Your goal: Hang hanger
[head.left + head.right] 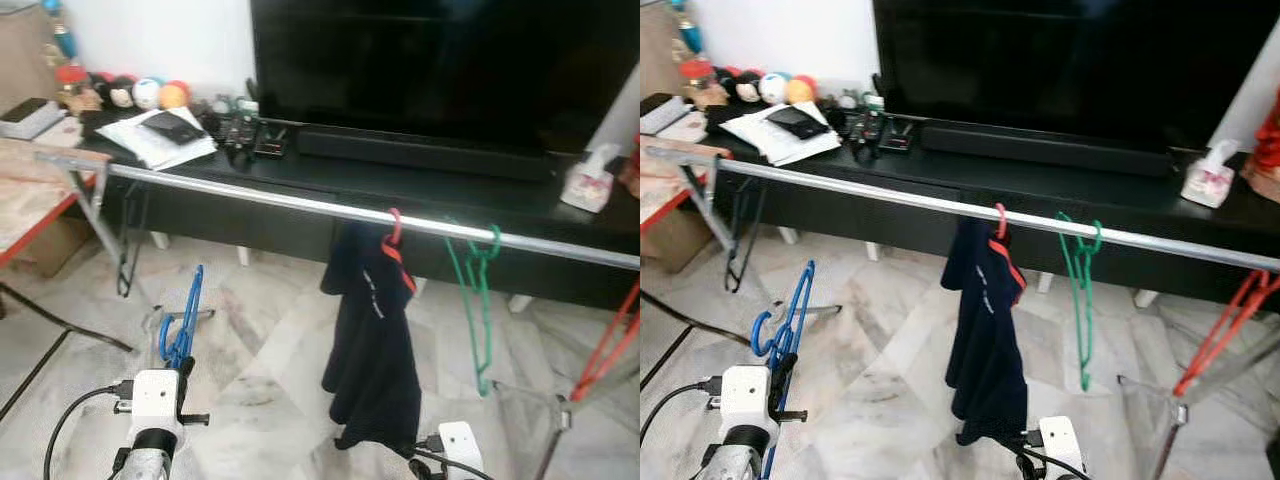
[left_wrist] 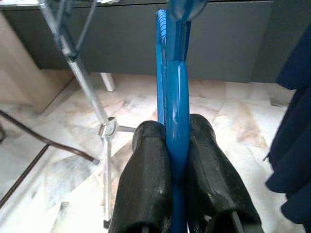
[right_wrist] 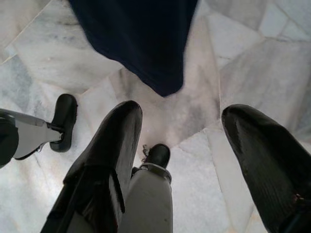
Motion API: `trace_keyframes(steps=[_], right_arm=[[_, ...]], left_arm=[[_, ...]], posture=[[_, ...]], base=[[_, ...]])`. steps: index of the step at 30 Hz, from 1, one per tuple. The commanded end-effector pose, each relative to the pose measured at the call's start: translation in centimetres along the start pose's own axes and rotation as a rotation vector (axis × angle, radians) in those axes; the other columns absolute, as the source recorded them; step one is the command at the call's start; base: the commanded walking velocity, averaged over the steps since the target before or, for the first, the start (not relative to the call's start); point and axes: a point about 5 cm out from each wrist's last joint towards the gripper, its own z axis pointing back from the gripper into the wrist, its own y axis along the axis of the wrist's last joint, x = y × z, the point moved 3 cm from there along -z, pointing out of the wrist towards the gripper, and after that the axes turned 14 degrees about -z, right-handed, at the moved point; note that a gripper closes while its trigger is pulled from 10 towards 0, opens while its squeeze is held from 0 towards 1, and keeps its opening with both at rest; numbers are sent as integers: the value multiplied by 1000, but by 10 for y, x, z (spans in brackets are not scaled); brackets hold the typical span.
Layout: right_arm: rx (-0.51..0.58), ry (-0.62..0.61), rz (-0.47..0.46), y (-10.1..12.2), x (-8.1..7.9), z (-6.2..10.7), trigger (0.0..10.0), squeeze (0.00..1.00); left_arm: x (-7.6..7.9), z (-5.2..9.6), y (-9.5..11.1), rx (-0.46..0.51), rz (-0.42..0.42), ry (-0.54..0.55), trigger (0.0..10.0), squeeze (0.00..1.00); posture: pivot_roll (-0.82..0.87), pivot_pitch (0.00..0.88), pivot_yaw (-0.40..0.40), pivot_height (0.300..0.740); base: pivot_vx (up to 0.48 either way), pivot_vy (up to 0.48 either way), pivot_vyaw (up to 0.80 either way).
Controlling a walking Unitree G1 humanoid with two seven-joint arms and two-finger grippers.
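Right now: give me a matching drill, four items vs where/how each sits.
Items:
1. blue hanger
2. green hanger
3. dark garment
4. tissue pack

States:
A. on the black TV cabinet, at its right end
B. hooked bare on the metal rail
C. clamped in the left pincer, below the rail
D. hanging from the rail on a red hanger

Pairs: 1-C, 2-B, 3-D, 4-A

No readable text, labels, brands or numbers appear anywhere; the papers (image 1: 160,140) on the dark counter (image 1: 420,185) are too blurred.
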Motion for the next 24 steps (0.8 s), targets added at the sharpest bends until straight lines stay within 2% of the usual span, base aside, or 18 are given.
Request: trace_keyframes(steps=[1, 5, 21, 24], right_arm=[[-6, 1, -11, -1, 1, 0, 10000, 0], [-9, 5, -5, -1, 0, 0, 10000, 0], [-2, -5, 12, 1, 1, 0, 10000, 0], [3, -6, -10, 1, 1, 0, 10000, 0]], left_arm=[[2, -3, 7, 22, 1, -12, 10000, 0], [3, -4, 8, 24, 0, -18, 10000, 0], [6, -6, 11, 26, 4, -28, 10000, 0], [8, -7, 12, 27, 5, -31, 10000, 0]], posture=[[-20, 0, -41, 740], [-20, 0, -41, 740], [-22, 0, -40, 740], [-25, 5, -40, 740]], base=[[0, 0, 0], [0, 0, 0], [267, 0, 53], [286, 0, 0]])
